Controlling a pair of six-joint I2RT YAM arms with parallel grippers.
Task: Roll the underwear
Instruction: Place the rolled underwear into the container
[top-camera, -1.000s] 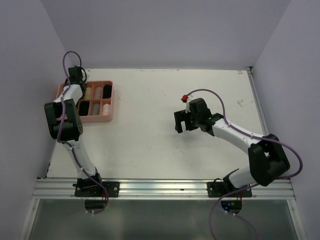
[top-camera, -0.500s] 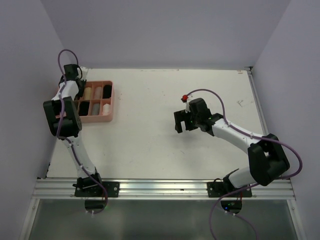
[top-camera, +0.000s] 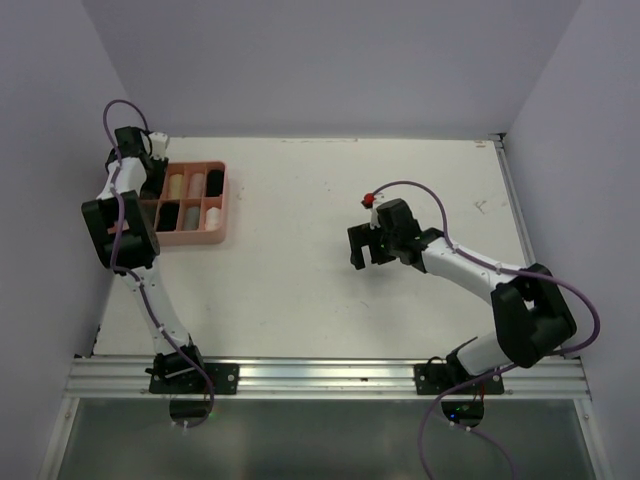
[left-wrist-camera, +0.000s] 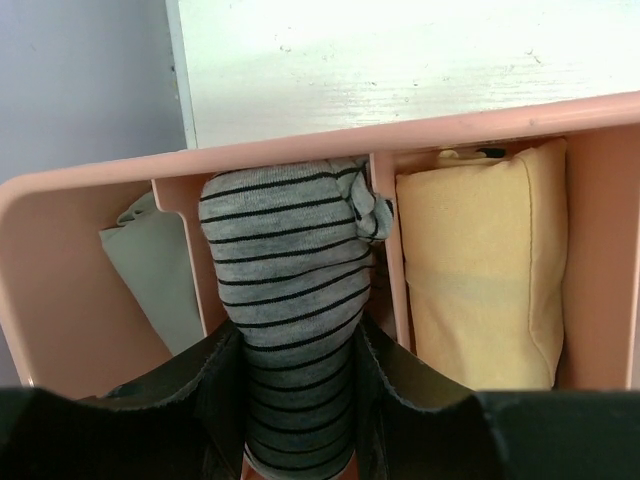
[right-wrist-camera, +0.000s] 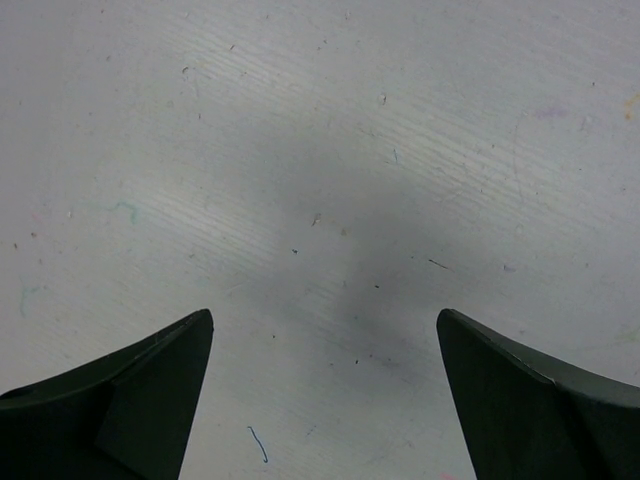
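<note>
Left wrist view shows the left tool (left-wrist-camera: 295, 345) partly closed, fingers pressed on both sides of the grey striped underwear (left-wrist-camera: 288, 250). It sits rolled in a compartment against the far rim of the pink tray (left-wrist-camera: 470, 120), between a pale grey roll (left-wrist-camera: 150, 265) at frame left and a yellow roll (left-wrist-camera: 485, 260) at frame right. Top external view hides that grip behind the arm, showing only the tray at upper left of the surface (top-camera: 300, 290) with light and dark rolls inside, while right wrist view has the right tool (right-wrist-camera: 325, 320) spread wide, holding nothing, over scuffed white surface.
</note>
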